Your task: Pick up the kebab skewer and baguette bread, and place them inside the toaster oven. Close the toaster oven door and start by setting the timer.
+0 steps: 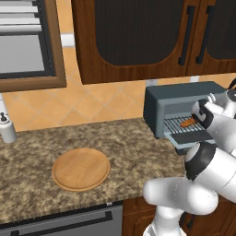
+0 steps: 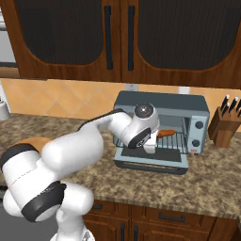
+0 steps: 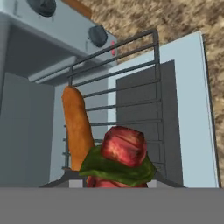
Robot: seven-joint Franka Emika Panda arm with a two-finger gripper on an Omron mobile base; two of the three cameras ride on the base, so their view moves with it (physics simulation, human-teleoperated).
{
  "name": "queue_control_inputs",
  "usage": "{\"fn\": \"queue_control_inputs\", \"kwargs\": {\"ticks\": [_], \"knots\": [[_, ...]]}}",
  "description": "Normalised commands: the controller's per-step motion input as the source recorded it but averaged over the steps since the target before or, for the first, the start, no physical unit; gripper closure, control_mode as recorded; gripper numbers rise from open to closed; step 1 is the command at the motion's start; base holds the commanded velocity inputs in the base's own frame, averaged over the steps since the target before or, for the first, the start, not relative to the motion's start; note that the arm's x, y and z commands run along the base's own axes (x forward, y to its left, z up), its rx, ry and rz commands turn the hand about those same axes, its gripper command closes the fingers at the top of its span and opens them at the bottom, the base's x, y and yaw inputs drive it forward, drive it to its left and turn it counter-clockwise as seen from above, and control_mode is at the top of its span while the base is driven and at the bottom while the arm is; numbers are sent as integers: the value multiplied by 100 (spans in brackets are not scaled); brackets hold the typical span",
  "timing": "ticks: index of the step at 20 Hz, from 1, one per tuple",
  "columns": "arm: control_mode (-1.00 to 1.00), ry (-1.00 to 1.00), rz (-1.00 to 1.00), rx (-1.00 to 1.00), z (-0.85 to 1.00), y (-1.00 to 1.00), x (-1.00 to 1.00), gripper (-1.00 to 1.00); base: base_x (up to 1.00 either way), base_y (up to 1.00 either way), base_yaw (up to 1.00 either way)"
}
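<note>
The blue-grey toaster oven (image 2: 188,104) stands on the counter with its door (image 2: 148,164) dropped open. My gripper (image 2: 149,143) hangs at the oven mouth, just above the door. The hand view has the kebab skewer (image 3: 124,148) end-on right at the fingers, a dark red chunk over a green piece, and the gripper is shut on it. The baguette bread (image 3: 78,131) lies lengthwise on the wire rack (image 3: 131,65) beside the skewer, and its orange end (image 1: 187,122) shows inside the oven. The fingertips show on either side of the skewer.
A round wooden plate (image 1: 80,169) sits bare on the counter left of the oven. A knife block (image 2: 225,123) stands right of the oven, close to its knobs (image 2: 199,125). A white bottle (image 1: 6,127) is at the far left. Dark wood cabinets hang overhead.
</note>
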Motion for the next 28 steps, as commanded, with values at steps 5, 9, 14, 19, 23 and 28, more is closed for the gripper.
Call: {"fn": "queue_control_inputs", "kwargs": {"ticks": [5, 9, 14, 19, 23, 28], "knots": [[-100, 0, 9, 0, -27, -20, 4, 100, 0, 0, 0], [-100, 0, 7, 0, -21, -16, 19, 100, 0, 0, 0], [-100, 4, 4, 0, -6, -7, 26, 100, 0, 0, 0], [-100, 9, 0, 0, 0, 0, 39, 100, 0, 0, 0], [-100, 8, 2, 0, 0, 0, 37, 100, 0, 0, 0], [-100, 8, 2, 0, 0, 0, 34, 100, 0, 0, 0]]}}
